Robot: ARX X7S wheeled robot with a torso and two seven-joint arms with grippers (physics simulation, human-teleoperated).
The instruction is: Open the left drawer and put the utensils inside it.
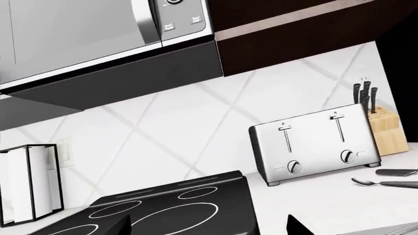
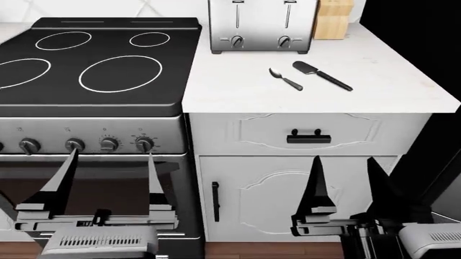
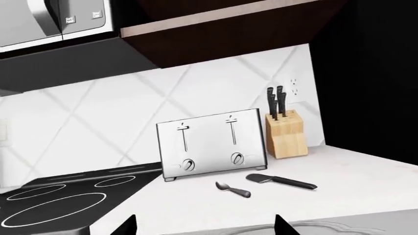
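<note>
The drawer (image 2: 308, 135) sits shut just under the counter (image 2: 389, 91), directly below the toaster (image 2: 262, 25). Its front is white, wide and shallow, with a raised curvy moulding framing a small black handle (image 2: 309, 137) at the centre. Beneath it stands a taller white door (image 2: 288, 199) with a vertical black bar handle near its left edge.

Both utensils lie on the counter in front of the toaster, close together but not touching. The spoon (image 2: 285, 79) is the smaller one, with a silver bowl pointing toward the toaster and a dark grey handle angled away from it. The spatula (image 2: 322, 75) lies just to the right of the spoon (longer, all dark), its flat blade nearest the toaster and its black handle running diagonally toward the counter's front right. The right wrist view shows the same pair, spoon (image 3: 232, 189) beside spatula (image 3: 281, 181), before the toaster's two levers and two knobs.

To the toaster's right stands a wooden knife block (image 3: 287, 132) with black-handled knives. To its left is the black stove (image 2: 94, 59) with white ring markings.

The left gripper (image 2: 108, 183) hangs low in front of the stove's knobs, jaws wide apart and holding nothing. The right gripper (image 2: 347, 186) hangs in front of the door below the drawer, jaws likewise apart and empty.
</note>
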